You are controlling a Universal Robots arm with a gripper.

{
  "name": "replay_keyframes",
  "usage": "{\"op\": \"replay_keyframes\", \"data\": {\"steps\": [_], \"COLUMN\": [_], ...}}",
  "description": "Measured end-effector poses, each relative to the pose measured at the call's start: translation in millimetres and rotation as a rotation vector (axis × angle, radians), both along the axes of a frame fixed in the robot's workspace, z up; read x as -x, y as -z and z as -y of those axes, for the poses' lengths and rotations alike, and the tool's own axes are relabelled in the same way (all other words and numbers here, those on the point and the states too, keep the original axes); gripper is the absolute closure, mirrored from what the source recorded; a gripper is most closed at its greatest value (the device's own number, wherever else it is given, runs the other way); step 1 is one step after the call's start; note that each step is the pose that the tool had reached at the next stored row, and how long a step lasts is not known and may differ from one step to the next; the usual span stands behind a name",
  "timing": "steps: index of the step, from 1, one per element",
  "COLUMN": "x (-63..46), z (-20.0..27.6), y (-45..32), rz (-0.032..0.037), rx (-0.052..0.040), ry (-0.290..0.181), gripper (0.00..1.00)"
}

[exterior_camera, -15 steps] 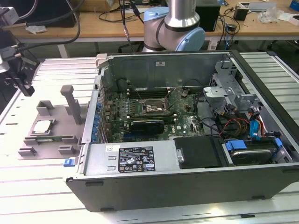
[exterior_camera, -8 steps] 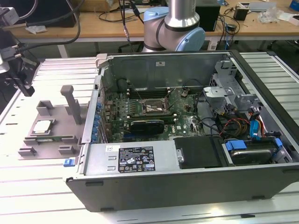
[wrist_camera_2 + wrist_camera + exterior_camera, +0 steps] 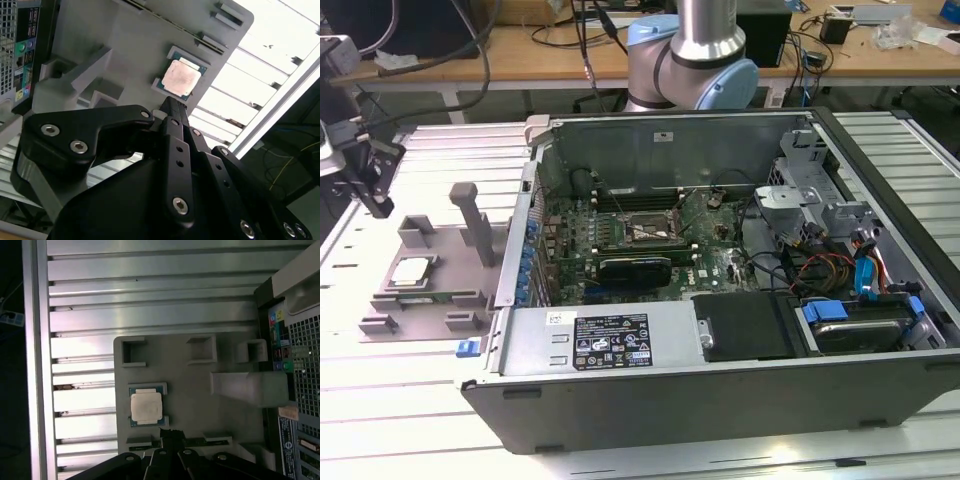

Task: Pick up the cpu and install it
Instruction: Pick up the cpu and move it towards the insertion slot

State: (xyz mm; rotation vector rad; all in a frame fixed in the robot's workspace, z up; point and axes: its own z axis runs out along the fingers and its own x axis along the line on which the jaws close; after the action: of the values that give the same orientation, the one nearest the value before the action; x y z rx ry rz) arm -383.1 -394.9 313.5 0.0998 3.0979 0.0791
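Open computer case (image 3: 720, 300) on slatted metal table (image 3: 400, 400), grey tray (image 3: 450, 262) just beside the case, cable-strewn wooden desk (image 3: 440, 62) beyond the case.

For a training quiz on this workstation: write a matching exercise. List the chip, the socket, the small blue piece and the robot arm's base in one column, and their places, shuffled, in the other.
Things
1. chip
2. socket
3. small blue piece
4. arm's base

Places
A. behind the open case
B. on the table, beside the case's near corner
C. in the grey tray, on the exterior view's left
D. inside the case, near its middle

Pairs: 1-C, 2-D, 3-B, 4-A
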Motion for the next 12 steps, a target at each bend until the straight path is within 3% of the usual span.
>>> {"op": "replay_keyframes", "data": {"steps": [3, 10, 12], "x": [3.3, 3.3, 3.3], "z": [0.0, 0.1, 0.1], "y": [10.8, 32.5, 36.9], "rz": [-0.0020, -0.0231, -0.0245], "rx": [-0.0001, -0.0002, -0.0001], "ry": [-0.019, -0.036, -0.042], "gripper": [0.89, 0.89, 0.89]}}
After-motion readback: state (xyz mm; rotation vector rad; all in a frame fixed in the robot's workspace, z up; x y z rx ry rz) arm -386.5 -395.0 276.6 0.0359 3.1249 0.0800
